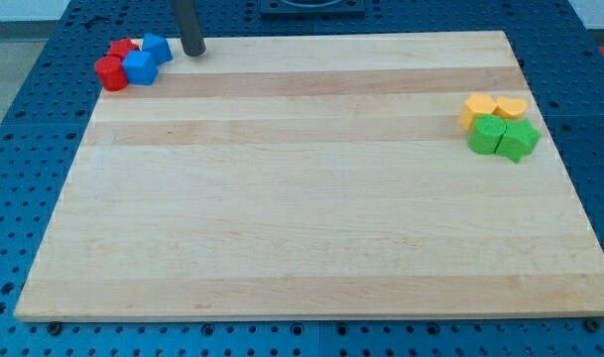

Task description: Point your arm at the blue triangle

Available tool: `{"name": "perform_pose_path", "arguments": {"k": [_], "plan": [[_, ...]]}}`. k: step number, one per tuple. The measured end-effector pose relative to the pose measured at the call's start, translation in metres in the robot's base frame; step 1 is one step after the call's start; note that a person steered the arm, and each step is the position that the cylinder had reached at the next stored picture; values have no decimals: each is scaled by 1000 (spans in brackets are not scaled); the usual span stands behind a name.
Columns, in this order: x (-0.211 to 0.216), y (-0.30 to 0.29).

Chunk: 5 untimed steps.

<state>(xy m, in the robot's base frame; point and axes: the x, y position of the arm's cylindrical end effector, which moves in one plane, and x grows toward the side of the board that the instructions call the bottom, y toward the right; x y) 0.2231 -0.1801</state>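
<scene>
Two blue blocks sit at the view's top left: one (157,47) nearest the rod, and one (140,67) just below and left of it. I cannot tell which of them is the triangle. Two red blocks adjoin them: one (110,72) on the left, one (122,48) behind. My tip (193,53) rests on the wooden board (302,198) just right of the upper blue block, a small gap apart.
At the view's right edge sit two yellow blocks (478,107) (511,107) and two green blocks (486,135) (520,141) in a tight cluster. A blue perforated table surrounds the board.
</scene>
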Motion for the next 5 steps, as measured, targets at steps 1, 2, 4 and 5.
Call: {"name": "perform_pose_path", "arguments": {"k": [1, 2, 4, 5], "plan": [[9, 0], [-11, -1], [-31, -28], [-31, -57]]}}
